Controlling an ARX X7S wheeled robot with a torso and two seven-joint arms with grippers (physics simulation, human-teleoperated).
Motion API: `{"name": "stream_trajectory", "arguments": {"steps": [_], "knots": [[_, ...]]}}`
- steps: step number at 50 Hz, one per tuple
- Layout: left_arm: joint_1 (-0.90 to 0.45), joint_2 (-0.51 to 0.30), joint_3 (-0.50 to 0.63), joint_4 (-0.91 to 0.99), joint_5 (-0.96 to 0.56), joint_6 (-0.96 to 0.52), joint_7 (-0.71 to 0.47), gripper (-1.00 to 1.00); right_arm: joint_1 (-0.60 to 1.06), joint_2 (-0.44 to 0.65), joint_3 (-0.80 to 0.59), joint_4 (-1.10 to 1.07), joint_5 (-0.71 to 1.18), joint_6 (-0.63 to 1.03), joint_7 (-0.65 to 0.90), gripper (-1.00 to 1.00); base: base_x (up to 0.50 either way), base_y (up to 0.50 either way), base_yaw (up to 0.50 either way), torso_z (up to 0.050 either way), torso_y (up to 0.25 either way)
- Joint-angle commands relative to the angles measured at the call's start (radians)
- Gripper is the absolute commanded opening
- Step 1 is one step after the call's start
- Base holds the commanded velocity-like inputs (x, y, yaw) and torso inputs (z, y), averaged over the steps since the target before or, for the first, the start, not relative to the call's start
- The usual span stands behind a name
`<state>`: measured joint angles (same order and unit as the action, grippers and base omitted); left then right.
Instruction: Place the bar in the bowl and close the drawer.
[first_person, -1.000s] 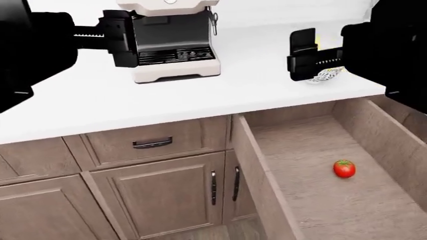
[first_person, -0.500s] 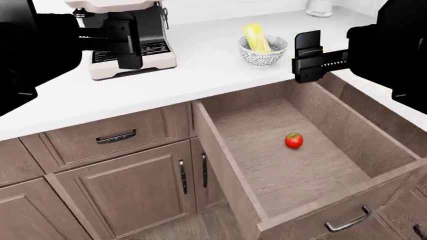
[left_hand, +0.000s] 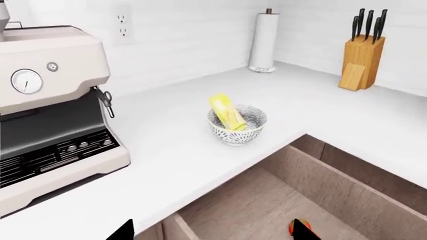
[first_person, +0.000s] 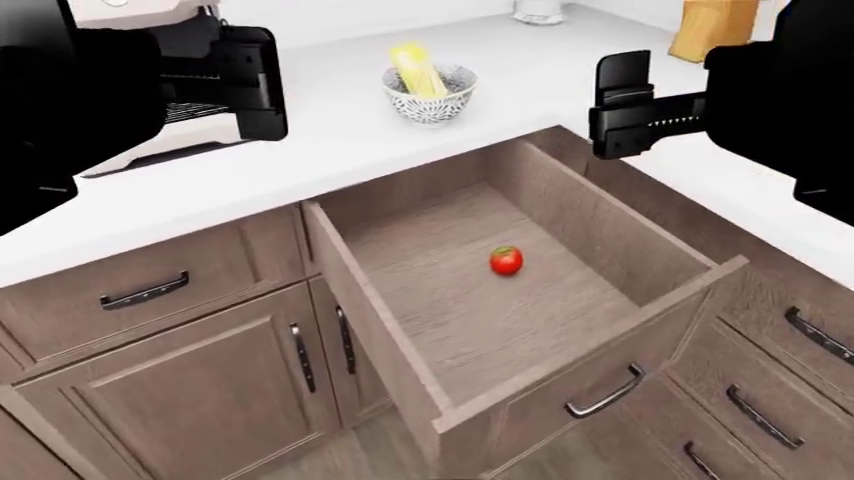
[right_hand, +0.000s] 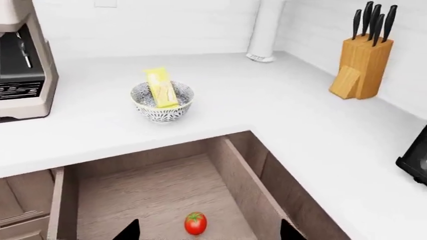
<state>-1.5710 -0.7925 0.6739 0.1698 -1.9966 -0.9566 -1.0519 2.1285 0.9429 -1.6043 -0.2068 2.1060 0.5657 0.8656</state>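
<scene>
The yellow bar (first_person: 416, 66) leans on end inside the speckled bowl (first_person: 430, 102) on the white counter, also seen from both wrists as bar (left_hand: 227, 112) in bowl (left_hand: 237, 132) and bar (right_hand: 160, 86) in bowl (right_hand: 162, 108). Below the counter the wide wooden drawer (first_person: 681, 320) stands pulled far out, its dark handle (first_person: 605, 393) facing me. My left gripper (first_person: 256, 82) hovers open over the counter left of the bowl. My right gripper (first_person: 622, 105) hangs open above the drawer's right side. Nothing sits between either pair of fingers.
A red tomato (first_person: 505, 261) lies on the drawer floor. A coffee machine (left_hand: 53, 110) stands left of the bowl. A knife block (right_hand: 360, 65) and a paper towel roll (left_hand: 263, 42) stand at the back. More drawers (first_person: 801, 340) are on the right, cabinet doors (first_person: 200, 400) on the left.
The head view has drawn back and swung right, so the bowl and coffee machine slid left and the whole open drawer front shows. Both grippers stay open and empty.
</scene>
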Motion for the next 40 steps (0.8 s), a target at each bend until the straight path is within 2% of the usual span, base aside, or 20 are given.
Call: {"name": "stream_trajectory", "arguments": {"steps": [1,35,40], "knots": [[-0.003,-0.001,0.003,0.002,-0.002,0.001,-0.002,1.00,-0.006,0.007,0.014,-0.008,-0.004,-0.004,-0.002,1.00,0.00,0.00,-0.50,0.000,0.000],[-0.017,-0.007,0.008,0.010,-0.022,0.004,-0.016,1.00,-0.009,0.015,0.038,-0.014,0.011,0.015,0.021,1.00,-0.01,0.01,-0.50,0.000,0.000],[-0.021,-0.009,0.010,0.010,-0.025,0.003,-0.018,1.00,-0.005,0.012,0.034,0.001,0.017,0.019,0.059,1.00,-0.02,0.02,-0.04,0.000,0.000]]}}
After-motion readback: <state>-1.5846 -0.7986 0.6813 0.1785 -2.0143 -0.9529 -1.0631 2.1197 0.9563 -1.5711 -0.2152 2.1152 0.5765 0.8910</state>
